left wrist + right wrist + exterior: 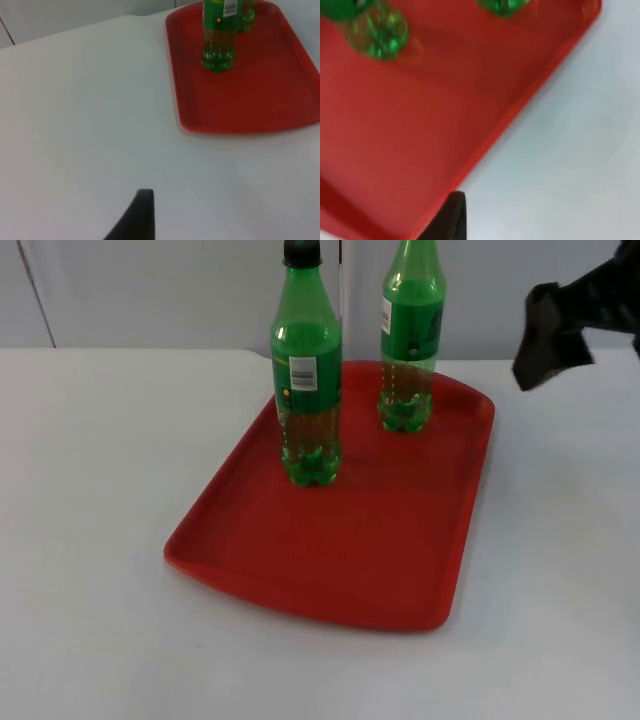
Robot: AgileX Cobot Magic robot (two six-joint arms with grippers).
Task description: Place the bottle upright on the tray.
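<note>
Two green plastic bottles stand upright on the red tray (400, 550). The black-capped bottle (307, 380) is near the tray's left edge, and the other bottle (410, 330) stands at the tray's far side. Neither gripper touches them. My right gripper (550, 335) hangs in the air beyond the tray's far right corner, holding nothing. In the right wrist view, blurred, are the tray (420, 130) and two bottle bases (377, 32) (502, 5). My left gripper (141, 217) waits over bare table, well away from the tray (250, 100) and the nearer bottle (218, 40).
White table top (90, 490) surrounds the tray on every side but the far one. The grey partition wall (150, 290) closes the far edge behind the bottles.
</note>
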